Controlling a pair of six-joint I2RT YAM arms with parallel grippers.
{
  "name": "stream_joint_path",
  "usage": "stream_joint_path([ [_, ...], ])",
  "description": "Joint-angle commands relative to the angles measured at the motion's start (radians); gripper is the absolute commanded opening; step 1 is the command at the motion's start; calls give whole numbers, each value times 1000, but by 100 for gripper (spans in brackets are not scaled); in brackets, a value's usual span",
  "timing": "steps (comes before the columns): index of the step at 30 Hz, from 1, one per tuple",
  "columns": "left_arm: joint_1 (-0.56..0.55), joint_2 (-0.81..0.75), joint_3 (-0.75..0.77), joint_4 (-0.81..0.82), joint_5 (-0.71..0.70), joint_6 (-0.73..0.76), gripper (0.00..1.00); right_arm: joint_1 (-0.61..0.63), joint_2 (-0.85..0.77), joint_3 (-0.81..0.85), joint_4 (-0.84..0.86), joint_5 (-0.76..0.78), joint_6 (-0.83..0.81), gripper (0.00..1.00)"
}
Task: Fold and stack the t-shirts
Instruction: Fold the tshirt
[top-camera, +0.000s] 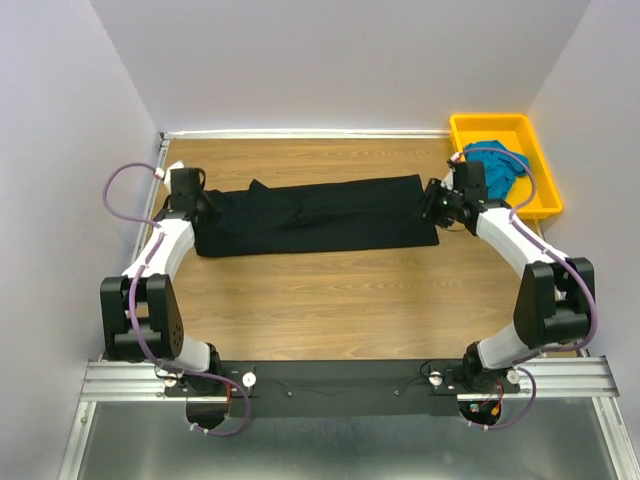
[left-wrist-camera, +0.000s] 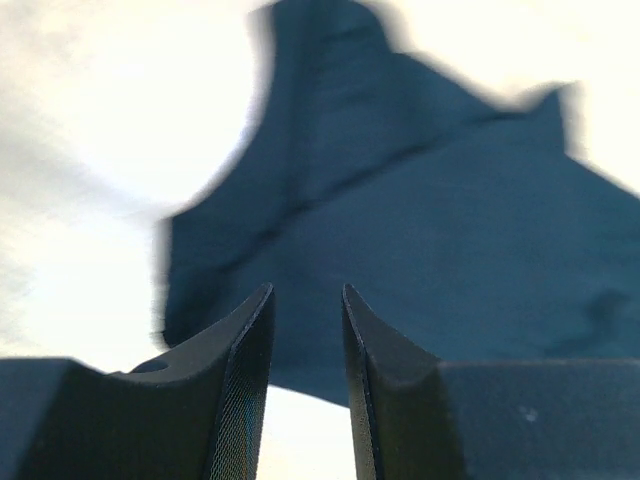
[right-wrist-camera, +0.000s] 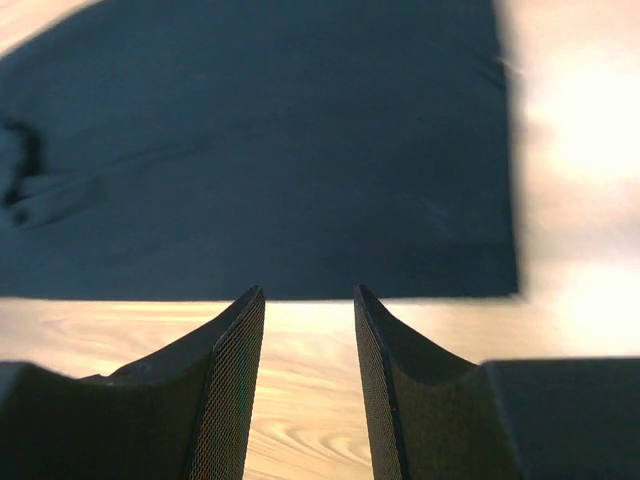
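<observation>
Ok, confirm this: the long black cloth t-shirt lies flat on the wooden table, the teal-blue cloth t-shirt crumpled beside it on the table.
One error: the teal-blue cloth t-shirt is crumpled in the yellow plastic tray, not on the wooden table, per the top external view. The long black cloth t-shirt lies flat on that table.

I've got the left arm (top-camera: 165, 250) reaching forward along its side with the elbow bent, and the left gripper (top-camera: 203, 208) turned in toward the middle, its fingers (left-wrist-camera: 250, 345) standing a narrow gap apart. The right arm (top-camera: 510, 235) mirrors it on the other side. The right gripper (top-camera: 436, 202) points inward too, its fingers (right-wrist-camera: 238, 340) likewise parted and angled down at the table.
</observation>
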Motion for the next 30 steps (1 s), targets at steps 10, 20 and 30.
stream_joint_path([
  [10, -294, 257, 214, 48, 25, 30, 38, 207, 286, 196, 35, -105, -87, 49],
  [20, -316, 513, 337, 58, 8, 25, 35, 205, 366, 148, 48, 44, -89, 49],
  [30, -321, 432, 285, -22, 67, 30, 36, 127, 208, -92, 12, 186, 34, 49],
])
